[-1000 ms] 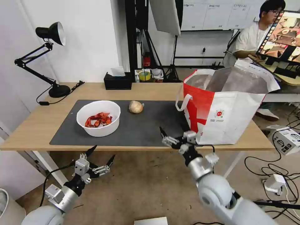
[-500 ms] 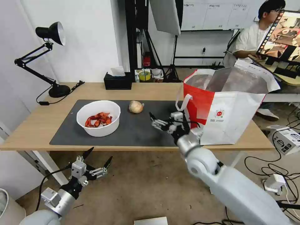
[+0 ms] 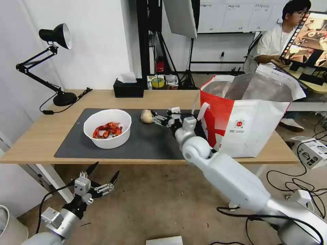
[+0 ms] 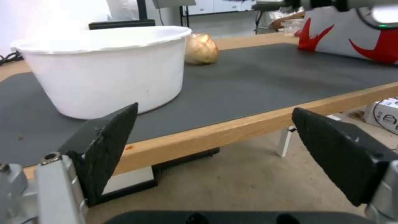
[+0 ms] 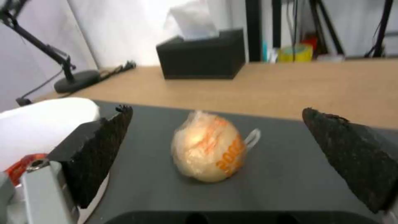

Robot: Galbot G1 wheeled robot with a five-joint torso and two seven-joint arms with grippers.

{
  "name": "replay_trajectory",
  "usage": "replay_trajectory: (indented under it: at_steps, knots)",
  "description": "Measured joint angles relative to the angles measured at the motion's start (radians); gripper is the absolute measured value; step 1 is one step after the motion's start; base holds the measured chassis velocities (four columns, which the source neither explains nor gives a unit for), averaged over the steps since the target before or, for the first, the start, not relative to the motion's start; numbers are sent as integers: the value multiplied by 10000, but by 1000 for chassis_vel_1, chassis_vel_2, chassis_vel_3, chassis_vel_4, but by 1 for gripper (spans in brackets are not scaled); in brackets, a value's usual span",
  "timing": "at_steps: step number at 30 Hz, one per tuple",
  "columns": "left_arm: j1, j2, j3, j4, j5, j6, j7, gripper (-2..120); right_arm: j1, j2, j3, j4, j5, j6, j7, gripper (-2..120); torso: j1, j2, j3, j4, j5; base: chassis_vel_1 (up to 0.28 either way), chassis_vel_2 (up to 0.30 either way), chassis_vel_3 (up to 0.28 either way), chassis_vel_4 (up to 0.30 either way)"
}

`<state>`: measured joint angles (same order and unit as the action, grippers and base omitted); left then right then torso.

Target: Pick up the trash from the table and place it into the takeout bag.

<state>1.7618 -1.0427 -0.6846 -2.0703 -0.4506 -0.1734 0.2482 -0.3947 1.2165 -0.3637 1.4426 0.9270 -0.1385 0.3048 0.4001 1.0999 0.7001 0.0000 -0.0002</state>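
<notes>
The trash on the table (image 3: pixel 41 136) is a white bowl (image 3: pixel 107 128) of red-orange scraps and a tan ball (image 3: pixel 147 116), both on the dark grey mat (image 3: pixel 150 139). My right gripper (image 3: pixel 155 119) hovers open just right of the ball, low over the mat. In the right wrist view the ball (image 5: pixel 207 149) lies ahead of the open right gripper (image 5: pixel 216 110), between the lines of its fingers and touching neither. My left gripper (image 3: pixel 106 169) hangs open in front of the table's front edge. The left wrist view has the bowl (image 4: pixel 104 68) and the ball (image 4: pixel 202 49). The takeout bag (image 3: pixel 245 115) stands open at the right.
A black tissue box (image 3: pixel 128 89) sits at the table's back edge and a black desk lamp (image 3: pixel 59 95) at the back left. Cables and a small box (image 3: pixel 313 151) lie on the floor at the right. Bare mat lies between the bowl and the bag.
My right arm has swung from the table's front edge up and across the mat to the ball, still open. My left gripper has shifted a little in front of the table.
</notes>
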Motion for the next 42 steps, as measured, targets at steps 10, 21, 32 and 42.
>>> replay_trajectory:
  at_steps: [10,21,32,42]
  knots:
    - [-5,-33,-95,54,-38,-24,5,100,1110,1341,-309,-2324,-41,-566,-307,100,0,0,0,0,0,0,0,0,0]
    - [74,-144,-222,-7,-68,-77,5,100,1908,2254,-565,-3799,-609,-1189,-525,100,-1,1,-1,1,0,0,0,0,0]
    - [115,-216,-267,-37,-61,-90,5,100,2344,2799,-611,-4861,-876,-1670,-846,100,-1,1,-1,-1,0,0,0,0,0]
    - [165,-330,-290,-58,-11,-123,5,100,2465,3179,-585,-5439,-1078,-1814,-946,100,-1,2,-1,0,1,0,0,0,0]
